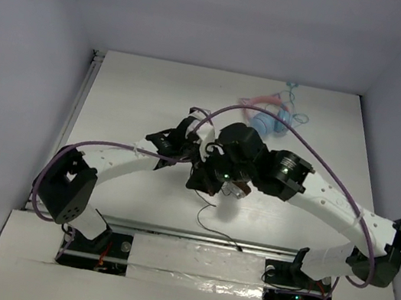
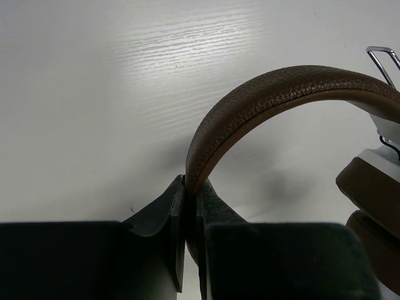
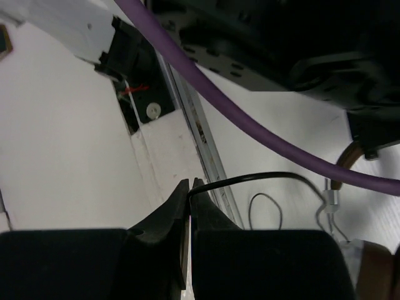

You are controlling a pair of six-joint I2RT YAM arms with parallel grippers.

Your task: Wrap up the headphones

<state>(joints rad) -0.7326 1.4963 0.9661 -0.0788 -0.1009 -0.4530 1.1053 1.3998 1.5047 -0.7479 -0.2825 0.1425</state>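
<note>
The left gripper [image 2: 190, 206] has its jaws clamped on the headphones [image 2: 370, 187] at the headband [image 2: 281, 94]; the right gripper [image 3: 189, 187] pinches their thin cable [image 3: 262, 177], slack trailing toward six o'clock.

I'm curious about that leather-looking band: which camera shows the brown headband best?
The left wrist view: the brown headband arches large and sharp across the frame, pinched in the left claw. From the top, the arms hide nearly all of it; the right wrist view catches only a sliver at its edge.

Overhead; two wrist close-ups on headphones [image 2: 281, 87]
</note>
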